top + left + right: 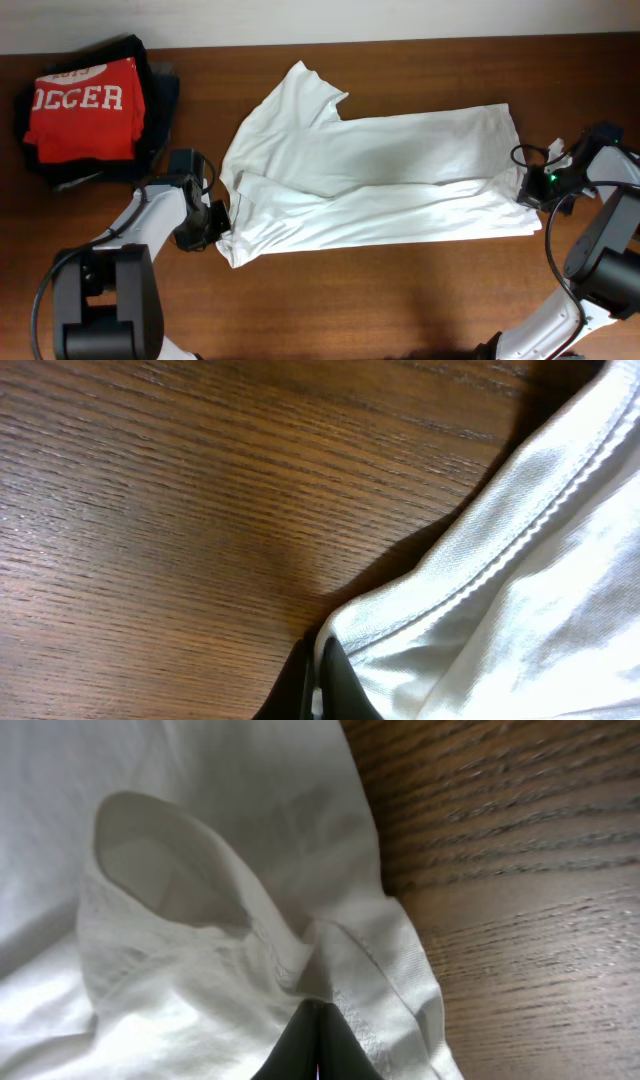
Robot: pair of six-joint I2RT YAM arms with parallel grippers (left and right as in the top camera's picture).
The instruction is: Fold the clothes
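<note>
A white T-shirt (380, 175) lies spread across the middle of the wooden table, partly folded over itself, with a sleeve pointing to the back left. My left gripper (222, 222) is at the shirt's front-left corner. In the left wrist view its fingers (320, 682) are shut on the hemmed edge of the shirt (520, 580). My right gripper (528, 190) is at the shirt's right edge. In the right wrist view its fingers (318, 1032) are shut on a bunched fold of the shirt (200, 870).
A stack of folded clothes with a red printed shirt (85, 110) on top sits at the back left corner. Bare wooden table (380, 290) runs along the front of the shirt and beside each gripper (180, 510) (520, 920).
</note>
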